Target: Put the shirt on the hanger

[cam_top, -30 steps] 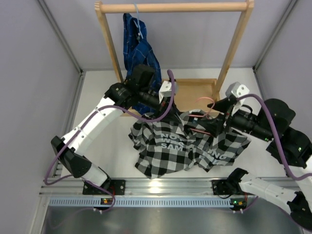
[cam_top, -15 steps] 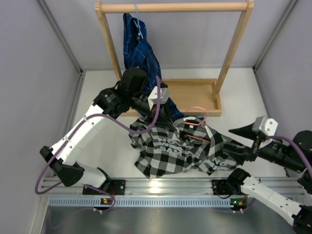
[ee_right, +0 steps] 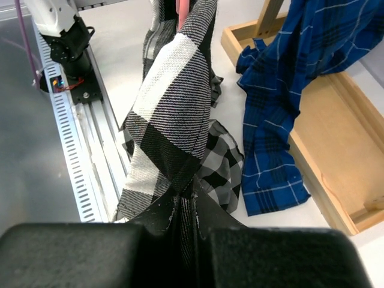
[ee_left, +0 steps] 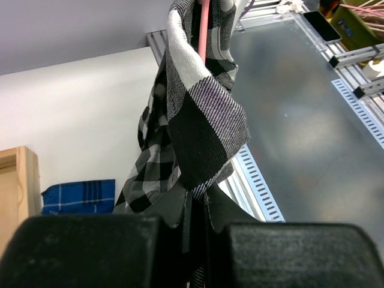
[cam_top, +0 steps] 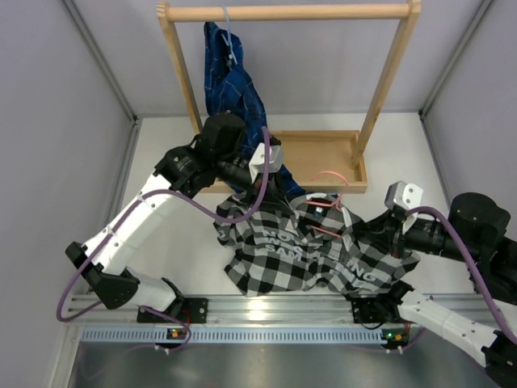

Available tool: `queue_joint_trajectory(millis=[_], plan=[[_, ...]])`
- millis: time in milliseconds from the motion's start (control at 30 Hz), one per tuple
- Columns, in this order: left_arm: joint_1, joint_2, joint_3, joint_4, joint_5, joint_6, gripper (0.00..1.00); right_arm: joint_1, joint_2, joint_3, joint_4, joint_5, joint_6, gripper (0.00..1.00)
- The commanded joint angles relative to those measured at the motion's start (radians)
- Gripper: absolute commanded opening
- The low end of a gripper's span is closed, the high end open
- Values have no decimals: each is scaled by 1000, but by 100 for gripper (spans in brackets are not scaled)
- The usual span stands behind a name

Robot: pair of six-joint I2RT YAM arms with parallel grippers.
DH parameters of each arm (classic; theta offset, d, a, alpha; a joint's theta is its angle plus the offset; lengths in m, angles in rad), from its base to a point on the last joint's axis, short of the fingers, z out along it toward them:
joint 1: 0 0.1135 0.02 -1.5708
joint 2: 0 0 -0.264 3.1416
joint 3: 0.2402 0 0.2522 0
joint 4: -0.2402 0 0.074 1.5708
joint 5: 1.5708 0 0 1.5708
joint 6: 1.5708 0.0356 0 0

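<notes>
step: I'm working the shirt (cam_top: 307,250) over the hanger (cam_top: 327,179). I'm judging this as mid-dressing, with the hanger's arms already inside both shoulders.
shirt: it's held up bunched between both grippers (cam_top: 161,210), lettering up, just at 6 o'clock of the wooden rack (cam_top: 283,12).
hanger: it's sitting partly under the fabric, with its hook poking out at the shirt's 12 o'clock edge.
left gripper (ee_left: 193,201): it's clenching a fold of check cloth at the shirt's 11 o'clock side, with pink wire running up inside that fold.
right gripper (ee_right: 187,201): it's gripping cloth at the shirt's 3 o'clock side. I can't tell whether it's pinching wire too.
next: I'm planning to open the left gripper and let go while the right keeps hold of the shirt with the hanger in it, going slowly so the wire isn't sliding out.
watch: the blue plaid shirt (cam_top: 230,81) is hanging close by the left arm at 12 o'clock.
</notes>
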Motion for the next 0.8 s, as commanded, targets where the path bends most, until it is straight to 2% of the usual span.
queue_joint_trajectory(millis=[0,67,100,167,233,333,367,433,467,567,667,767], plan=[[-5,-47,80,29,-76,-38,0,9,-30,38,47,55,2,0],[-5,-61,88,67,-165,-84,21,11,-49,53,56,72,1,0],[-5,-72,82,94,-202,-132,49,9,-53,76,58,79,1,0],[-5,-114,65,163,-323,-187,80,11,-67,111,55,104,-2,0],[-5,-179,57,176,-474,-201,98,9,-84,128,55,145,-1,0],[-5,-295,31,200,-648,-244,98,9,-90,179,17,194,2,0],[-5,-328,24,217,-776,-259,98,9,-92,218,3,246,10,0],[-5,-438,-24,242,-915,-316,98,9,-102,269,-19,338,21,0],[-5,-475,-45,274,-1044,-339,98,9,-108,295,-17,365,33,0],[-5,-613,-133,285,-1203,-405,98,17,-110,451,-7,478,82,0],[-5,-734,-234,285,-1274,-480,98,37,-72,556,36,569,129,0],[-5,-797,-335,271,-1345,-514,98,49,-6,655,69,630,107,0]])
